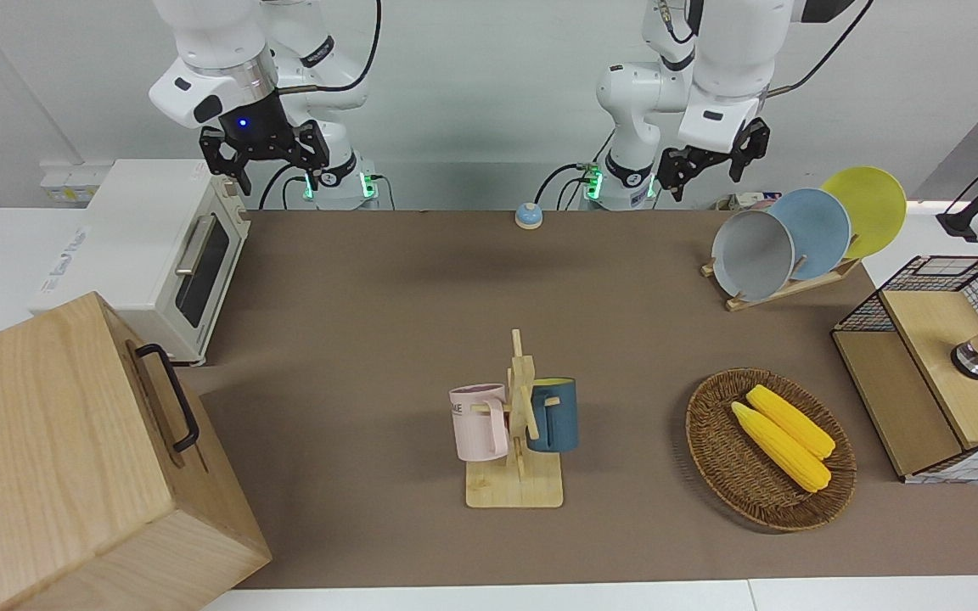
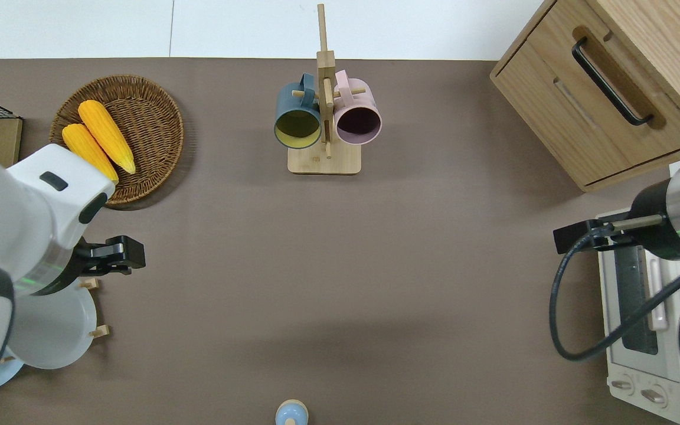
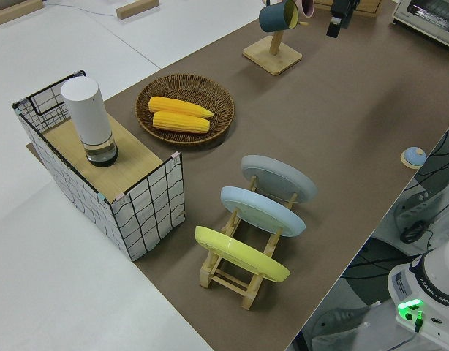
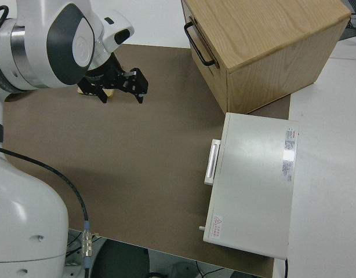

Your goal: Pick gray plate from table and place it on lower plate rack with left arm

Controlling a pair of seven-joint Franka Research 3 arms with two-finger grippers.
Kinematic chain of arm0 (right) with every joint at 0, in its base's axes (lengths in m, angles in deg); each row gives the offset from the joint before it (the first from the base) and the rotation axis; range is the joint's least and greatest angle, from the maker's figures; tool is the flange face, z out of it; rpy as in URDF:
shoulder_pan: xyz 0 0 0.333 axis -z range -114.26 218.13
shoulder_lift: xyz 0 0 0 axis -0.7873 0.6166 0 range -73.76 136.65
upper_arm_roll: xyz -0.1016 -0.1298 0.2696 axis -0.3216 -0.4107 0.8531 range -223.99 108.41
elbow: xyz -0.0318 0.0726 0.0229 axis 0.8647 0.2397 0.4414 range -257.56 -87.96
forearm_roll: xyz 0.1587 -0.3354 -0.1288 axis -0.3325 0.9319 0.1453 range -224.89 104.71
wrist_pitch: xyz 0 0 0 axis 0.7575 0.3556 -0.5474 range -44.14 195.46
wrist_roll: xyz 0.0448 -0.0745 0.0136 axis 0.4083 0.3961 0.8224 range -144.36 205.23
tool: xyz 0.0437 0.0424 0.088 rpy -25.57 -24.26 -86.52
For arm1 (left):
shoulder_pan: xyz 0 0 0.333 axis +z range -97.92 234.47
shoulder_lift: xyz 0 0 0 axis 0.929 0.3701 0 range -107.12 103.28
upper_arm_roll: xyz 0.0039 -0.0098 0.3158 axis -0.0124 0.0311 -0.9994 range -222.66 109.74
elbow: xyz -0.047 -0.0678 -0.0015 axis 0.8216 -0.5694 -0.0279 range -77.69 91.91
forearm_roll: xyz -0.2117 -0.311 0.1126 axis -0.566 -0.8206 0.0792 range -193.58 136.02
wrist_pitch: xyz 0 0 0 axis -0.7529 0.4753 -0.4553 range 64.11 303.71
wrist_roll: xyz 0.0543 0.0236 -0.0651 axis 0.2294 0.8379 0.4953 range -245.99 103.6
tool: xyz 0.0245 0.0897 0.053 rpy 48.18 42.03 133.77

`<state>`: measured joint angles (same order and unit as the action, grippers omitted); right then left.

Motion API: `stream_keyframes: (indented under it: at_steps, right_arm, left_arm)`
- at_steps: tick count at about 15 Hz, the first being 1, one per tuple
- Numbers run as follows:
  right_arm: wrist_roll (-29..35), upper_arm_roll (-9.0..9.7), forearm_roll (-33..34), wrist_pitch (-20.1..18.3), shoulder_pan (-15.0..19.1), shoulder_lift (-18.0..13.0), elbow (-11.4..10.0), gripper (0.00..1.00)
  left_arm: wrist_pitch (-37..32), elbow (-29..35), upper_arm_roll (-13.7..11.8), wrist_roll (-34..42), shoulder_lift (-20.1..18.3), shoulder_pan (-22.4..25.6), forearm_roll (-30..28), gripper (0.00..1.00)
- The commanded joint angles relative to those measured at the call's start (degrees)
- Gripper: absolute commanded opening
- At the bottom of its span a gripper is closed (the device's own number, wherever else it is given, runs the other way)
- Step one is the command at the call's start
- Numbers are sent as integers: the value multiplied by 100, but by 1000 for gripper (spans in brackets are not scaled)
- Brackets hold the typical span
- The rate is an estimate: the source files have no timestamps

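The gray plate (image 1: 752, 255) stands on edge in the lower plate rack (image 1: 782, 288), in the slot at the rack's end toward the middle of the table (image 1: 387, 339). It also shows in the overhead view (image 2: 51, 330) and the left side view (image 3: 279, 178). My left gripper (image 1: 705, 172) is open and empty, up in the air over that end of the rack, clear of the plate. My right gripper (image 1: 260, 157) is open and parked.
A sky-blue plate (image 1: 816, 233) and a yellow plate (image 1: 867, 208) fill the rack's other slots. A wicker basket with corn (image 1: 769, 450), a mug tree (image 1: 519, 424), a wire-sided box (image 1: 930, 373), a toaster oven (image 1: 158, 246) and a wooden cabinet (image 1: 73, 458) stand around.
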<state>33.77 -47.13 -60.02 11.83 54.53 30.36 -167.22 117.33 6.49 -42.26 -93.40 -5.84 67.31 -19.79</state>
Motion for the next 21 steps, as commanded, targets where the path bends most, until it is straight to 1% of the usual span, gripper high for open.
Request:
stream_keyframes:
  at_steps: [1, 4, 5, 6, 9, 12, 16, 21]
  right_arm:
    - [-8, 32, -59, -75, 56, -14, 35, 987]
    - [-8, 24, -59, -75, 56, -14, 35, 990]
    - [-8, 32, -59, -75, 56, -14, 35, 990]
    - [-8, 32, -59, -75, 56, -14, 35, 990]
    - [1, 32, -59, -75, 56, -14, 35, 990]
    - [-8, 32, -59, -75, 56, -14, 35, 987]
    - [-8, 32, -59, -75, 56, -14, 35, 987]
    - [-8, 32, -59, -75, 56, -14, 35, 987]
  left_arm:
    - [-135, -123, -146, 838, -223, 44, -555, 991]
    - [-135, -132, -172, 1253, -346, 52, -827, 991]
    - [-135, -132, -355, 1341, -355, 44, -985, 991]
    - [-126, -158, -470, 1394, -390, 44, -1126, 991]
    - [-56, -185, -655, 1771, -381, 44, -1119, 991]
    - [-73, -194, -576, 1693, -390, 35, -1057, 995]
    - [-91, -194, -611, 1754, -390, 35, -1092, 995]
    - [-91, -185, -568, 1772, -416, 26, -1066, 995]
